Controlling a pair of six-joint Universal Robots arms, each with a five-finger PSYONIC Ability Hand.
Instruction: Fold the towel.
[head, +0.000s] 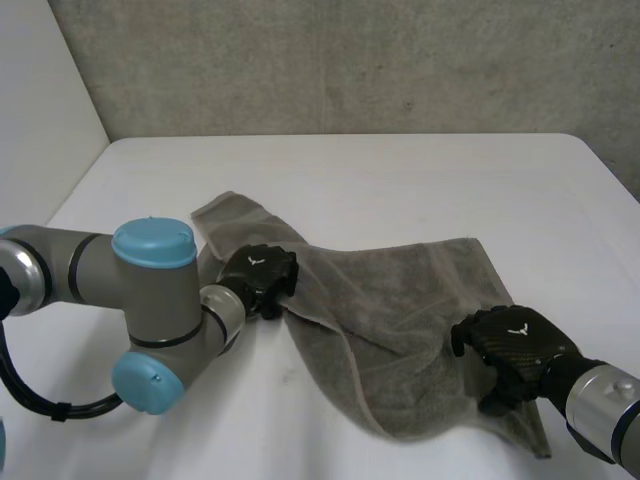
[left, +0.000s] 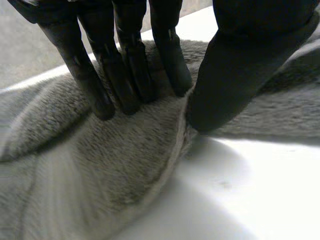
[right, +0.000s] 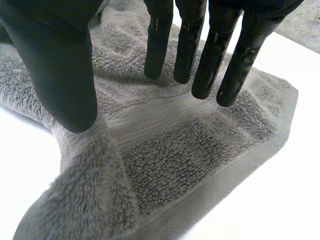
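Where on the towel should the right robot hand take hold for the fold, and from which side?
Likely the corner of the towel beyond the fingertips of the right robot hand: it lies flat, both hems free on the table. Come from above, thumb sliding under the hem from the bare-table side. The left robot hand pinches another edge.

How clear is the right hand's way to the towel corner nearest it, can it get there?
Probably yes. The right hand is over that end of the towel, fingers straight, and the corner lies flat just past its fingertips, with nothing on it or in between.
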